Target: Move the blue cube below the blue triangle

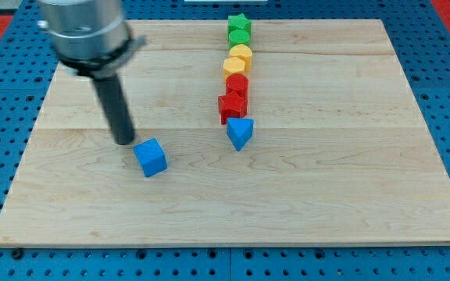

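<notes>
Resting beside my tip [125, 142] on pale grained wood [350, 179], blue cube [151, 158]; no claw showing.

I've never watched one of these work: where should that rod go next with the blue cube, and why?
Probably push toward the view's right and slightly down. My tip sits just up-left of the blue cube, while the blue triangle lies to the view's right, bare board beneath it.

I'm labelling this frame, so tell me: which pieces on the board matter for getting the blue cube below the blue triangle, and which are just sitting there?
In the job:
blue cube
blue triangle
my tip, just up-left of the blue cube

Lying about, in a column above the blue triangle:
green star
green block
yellow blocks
red blocks
</notes>
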Robot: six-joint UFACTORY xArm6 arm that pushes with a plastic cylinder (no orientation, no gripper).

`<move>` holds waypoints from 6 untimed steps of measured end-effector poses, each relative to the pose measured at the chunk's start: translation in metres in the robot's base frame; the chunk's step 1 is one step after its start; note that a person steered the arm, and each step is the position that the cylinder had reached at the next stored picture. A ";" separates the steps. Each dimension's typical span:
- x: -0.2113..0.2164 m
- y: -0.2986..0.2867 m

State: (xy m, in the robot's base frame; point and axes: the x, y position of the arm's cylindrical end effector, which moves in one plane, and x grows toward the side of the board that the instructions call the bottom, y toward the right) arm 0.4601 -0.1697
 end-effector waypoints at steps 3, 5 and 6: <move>0.039 -0.002; 0.039 0.118; 0.039 0.156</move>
